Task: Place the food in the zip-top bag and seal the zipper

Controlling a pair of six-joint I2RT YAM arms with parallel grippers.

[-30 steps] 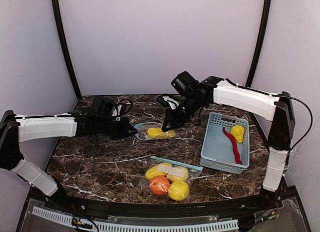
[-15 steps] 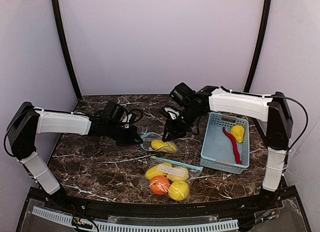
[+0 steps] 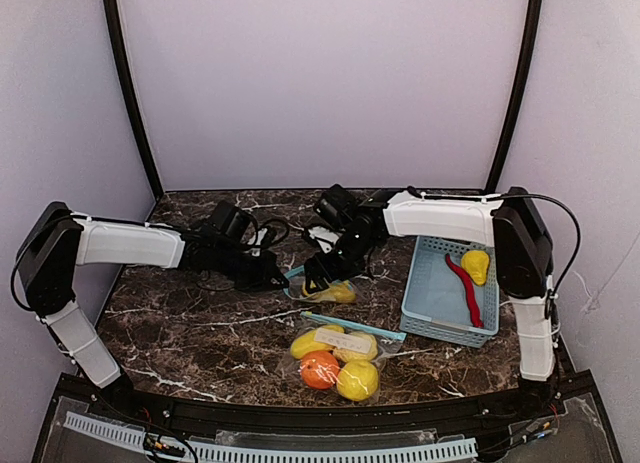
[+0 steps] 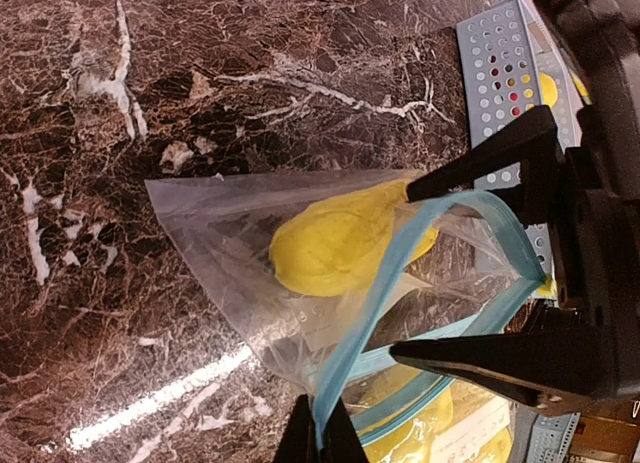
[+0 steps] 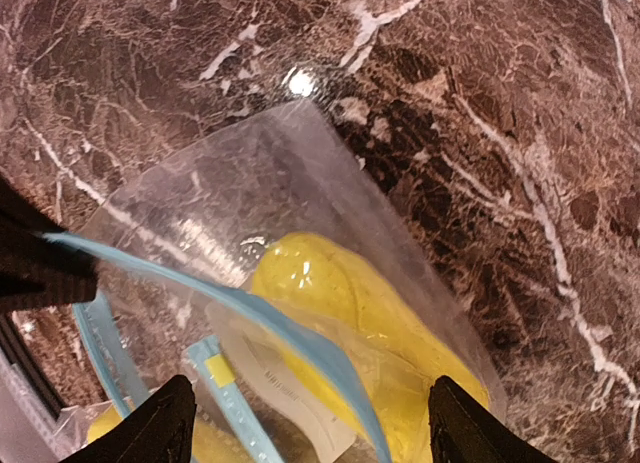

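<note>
A clear zip-top bag (image 3: 322, 289) with a blue zipper lies mid-table, and one yellow food piece (image 4: 335, 245) sits inside it. My left gripper (image 4: 320, 438) is shut on the blue zipper strip at the bag's near corner and holds the mouth up. At the bag's mouth my right gripper (image 5: 305, 438) stands open, one finger on each side and nothing pinched. The same yellow piece (image 5: 345, 308) lies just beyond those fingers. A yellow fruit (image 3: 476, 265) and a red chili (image 3: 463, 287) lie in the basket.
A pale blue slatted basket (image 3: 430, 301) stands to the right of the bag. A second zip-top bag (image 3: 340, 361) holding yellow fruits and an orange lies near the front edge. Cables trail behind the left arm (image 3: 130, 245).
My right gripper has opened and moved down and left to the bag's mouth. My left gripper, still pinching the zipper, carried the bag rightward early on and has stayed put since.
</note>
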